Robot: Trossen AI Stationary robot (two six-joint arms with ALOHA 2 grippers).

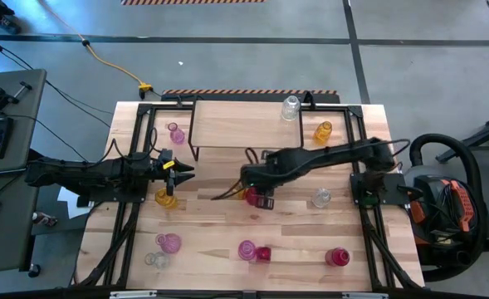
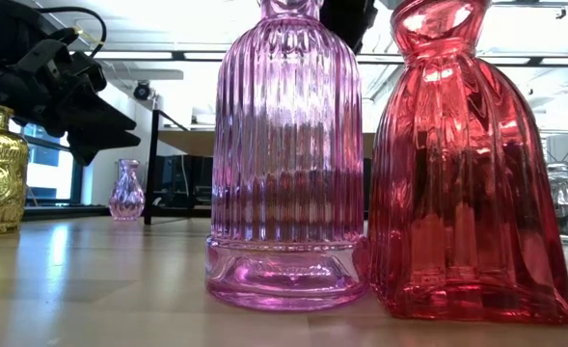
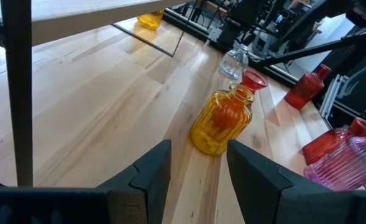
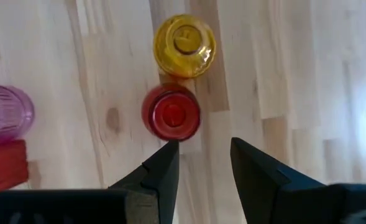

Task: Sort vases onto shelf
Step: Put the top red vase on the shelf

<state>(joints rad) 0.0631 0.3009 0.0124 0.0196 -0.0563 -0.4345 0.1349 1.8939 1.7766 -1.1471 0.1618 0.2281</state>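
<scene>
Right gripper [image 4: 201, 163]: we see fingers apart, empty, above the red vase [image 4: 171, 112], apparently lining up a grasp.
Left gripper [image 3: 198, 165]: fingers apart, empty, facing the amber vase [image 3: 223, 120].
Shelf [image 1: 236, 124]: one clear vase [image 1: 290, 108] stands on it.

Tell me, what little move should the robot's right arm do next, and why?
Probably lower the right gripper straight down around the red vase. Its fingers stand apart with nothing between them, and the red vase sits just ahead of the tips, upright on the table, close beside a yellow vase. The shelf holds only a clear vase, so there is room.
</scene>
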